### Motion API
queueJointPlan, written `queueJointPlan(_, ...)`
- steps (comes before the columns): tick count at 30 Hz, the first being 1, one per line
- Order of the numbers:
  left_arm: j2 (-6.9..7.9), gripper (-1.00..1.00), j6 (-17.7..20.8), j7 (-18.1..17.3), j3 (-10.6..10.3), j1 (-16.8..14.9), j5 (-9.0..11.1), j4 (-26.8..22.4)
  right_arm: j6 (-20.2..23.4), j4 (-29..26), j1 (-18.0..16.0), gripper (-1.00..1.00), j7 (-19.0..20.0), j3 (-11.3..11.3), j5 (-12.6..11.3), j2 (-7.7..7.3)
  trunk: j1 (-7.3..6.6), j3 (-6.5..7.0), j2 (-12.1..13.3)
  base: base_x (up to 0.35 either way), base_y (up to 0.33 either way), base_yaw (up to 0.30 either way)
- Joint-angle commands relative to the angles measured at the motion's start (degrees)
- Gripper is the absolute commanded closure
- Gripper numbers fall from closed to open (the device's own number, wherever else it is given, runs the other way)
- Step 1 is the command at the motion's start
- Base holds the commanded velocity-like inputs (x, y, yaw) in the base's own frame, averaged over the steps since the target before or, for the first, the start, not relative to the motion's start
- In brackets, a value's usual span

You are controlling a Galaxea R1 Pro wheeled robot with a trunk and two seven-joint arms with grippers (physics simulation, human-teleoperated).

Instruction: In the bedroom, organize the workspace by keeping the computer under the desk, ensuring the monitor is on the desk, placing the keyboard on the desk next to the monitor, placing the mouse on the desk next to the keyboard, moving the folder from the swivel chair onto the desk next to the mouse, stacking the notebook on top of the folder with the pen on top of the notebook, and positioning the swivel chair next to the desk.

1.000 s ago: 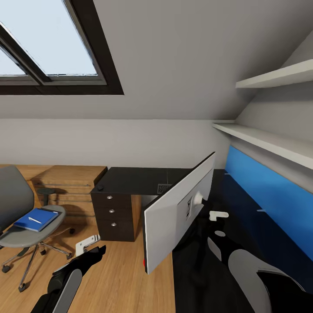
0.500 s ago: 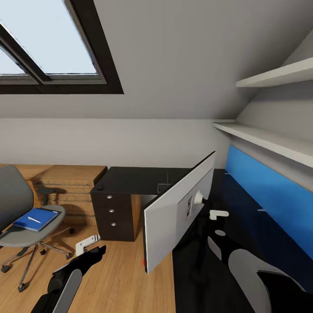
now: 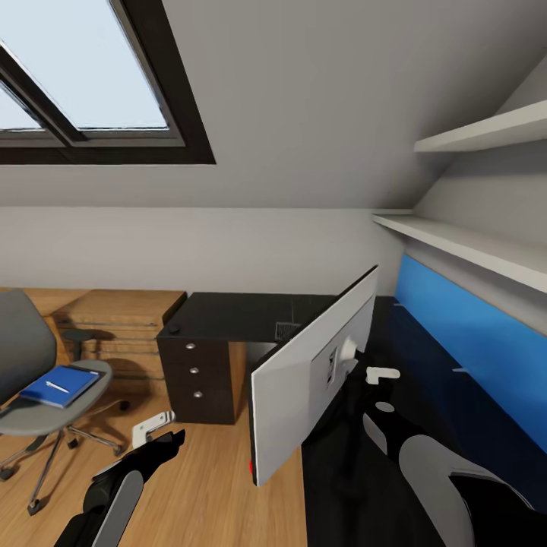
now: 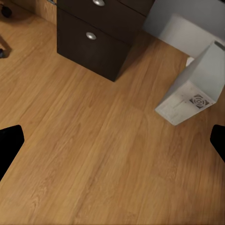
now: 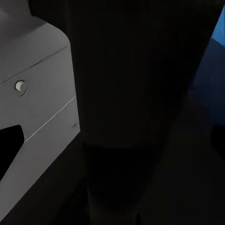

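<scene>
The monitor [image 3: 308, 384] stands on the glossy black desk [image 3: 228, 313], its silver-white back towards me. My right gripper [image 3: 382, 375] is close behind it. In the right wrist view it is open [image 5: 112, 140], with the monitor's dark stand [image 5: 131, 84] between the spread fingers. The mouse [image 3: 175, 328] sits at the desk's left corner. At the far left, the grey swivel chair [image 3: 26, 414] carries the blue folder [image 3: 59, 386] with the white pen [image 3: 57, 387] on top. My left gripper [image 3: 156, 427] hangs open over the floor. Its wrist view shows the grey-white computer [image 4: 190, 91] on the floor.
The dark drawer unit [image 3: 196, 376] with silver knobs stands under the desk's left end, with a light wood chest [image 3: 125, 319] behind it. A blue wall panel [image 3: 471, 353] and white shelves [image 3: 463, 243] run along the right. Wooden floor [image 3: 205, 479] lies between chair and desk.
The whole view has crept slightly, so the chair and drawer unit sit a little further left in the picture. Neither gripper has taken hold of or let go of anything.
</scene>
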Motion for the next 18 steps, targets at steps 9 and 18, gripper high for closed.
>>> queueJointPlan(9,0.04,-1.0,0.2,0.5,0.0,0.0,0.6,0.0,-0.2,0.0,-0.1,-1.0,-0.1,-0.5,0.6,0.04,0.04,-0.1,-0.1,0.061,0.0,0.0)
queueJointPlan(18,0.04,-1.0,0.2,0.5,0.0,0.0,0.6,0.0,-0.2,0.0,-0.1,1.0,-0.1,-0.5,0.6,0.03,0.04,-0.1,-0.1,0.001,0.0,0.0)
